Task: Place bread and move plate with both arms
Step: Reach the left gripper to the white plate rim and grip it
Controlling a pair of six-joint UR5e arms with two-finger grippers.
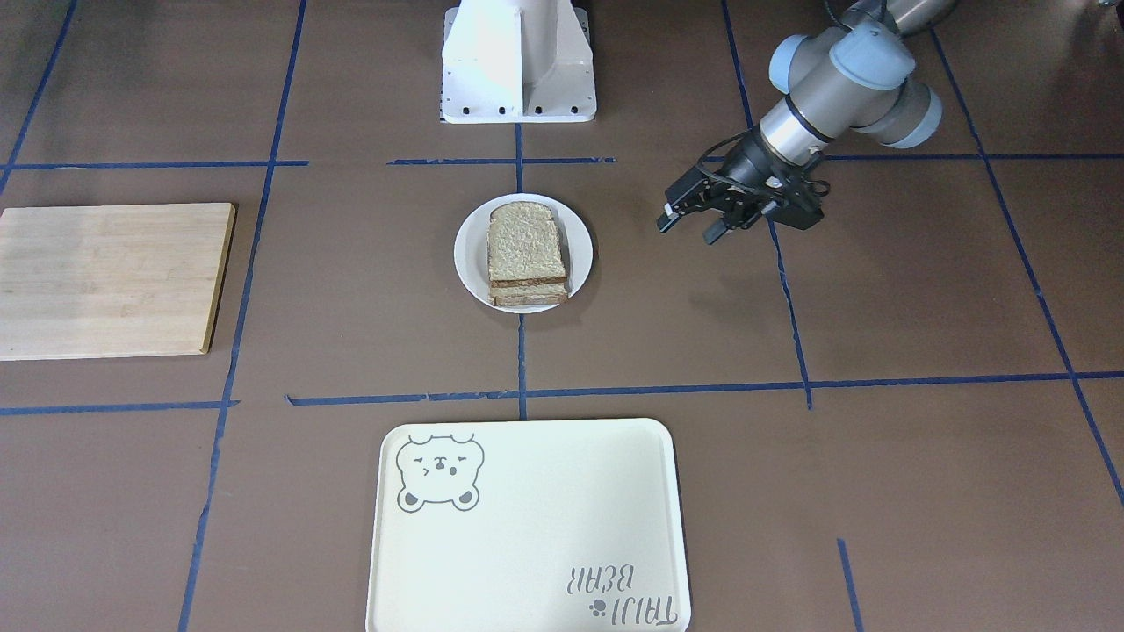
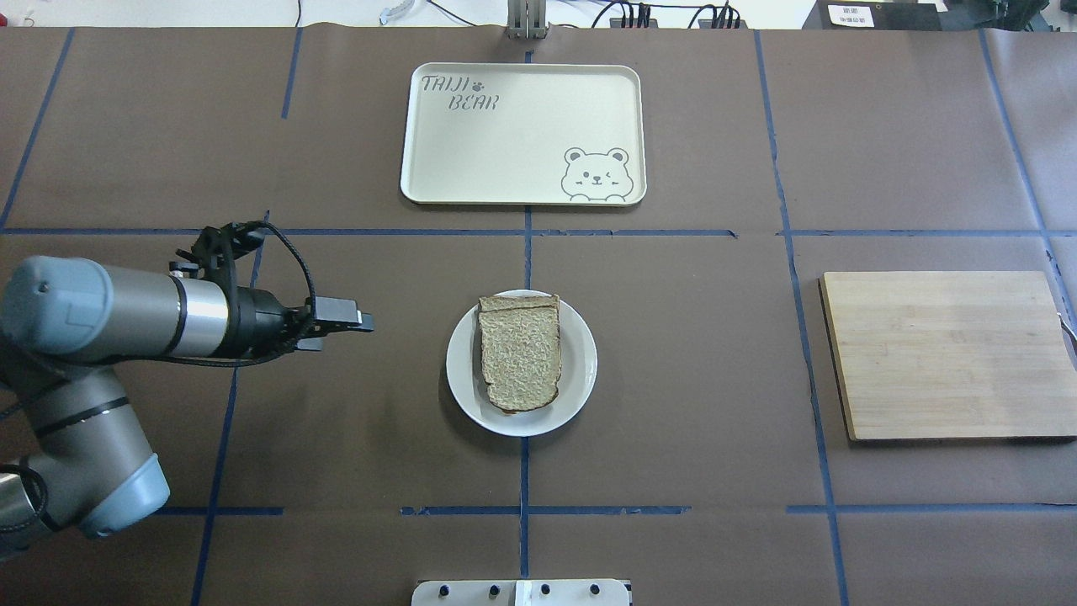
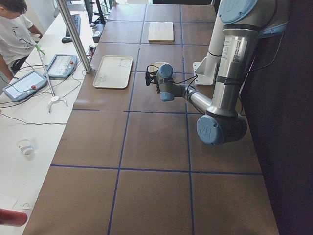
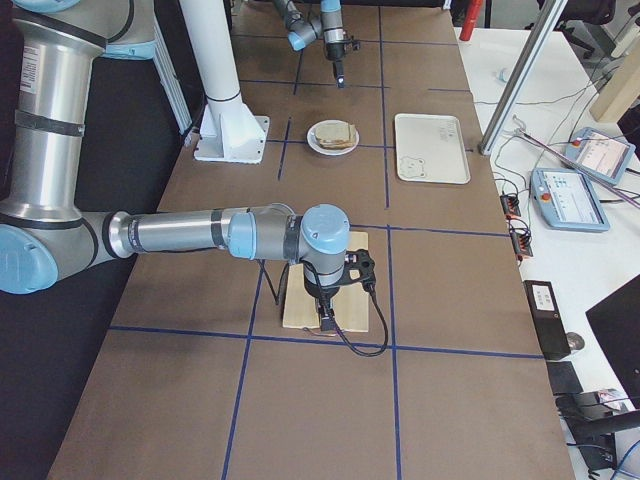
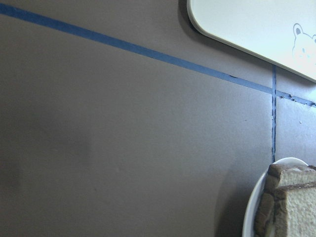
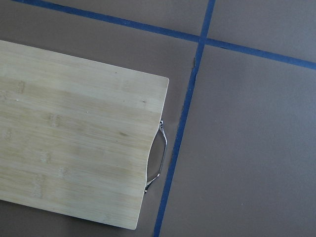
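The left hand [image 1: 688, 230] hangs just above the brown worktop [image 2: 690, 353] on a level forearm. Its two black fingers [image 1: 713, 231] stand apart with nothing between them, so it is open and empty. Straight ahead of its fingertips, near but not touching, sits the plate [image 2: 580, 370], round and white, centred on a blue tape line [image 2: 523, 252]. The bread [image 2: 519, 353] lies flat on that plate with its speckled tan face up. It is the top piece of a small stack, and the edge of another slice [image 2: 515, 300] peeks out from under it on the tray side. The left wrist camera catches only the plate's rim and the corner of the stack at its lower right. The cream tray [image 2: 522, 109] with the bear drawing lies beyond the plate and off to the left hand's left, well apart from both hand and plate. The right hand [image 4: 325, 323] shows only in the side view from the robot's right. It points down over the near end of the wooden cutting board [image 6: 74, 148], far from the plate. Whether its fingers are apart or closed I cannot tell, but they do not touch the board. Its wrist camera looks down on the board's corner and its metal handle [image 6: 159, 158].
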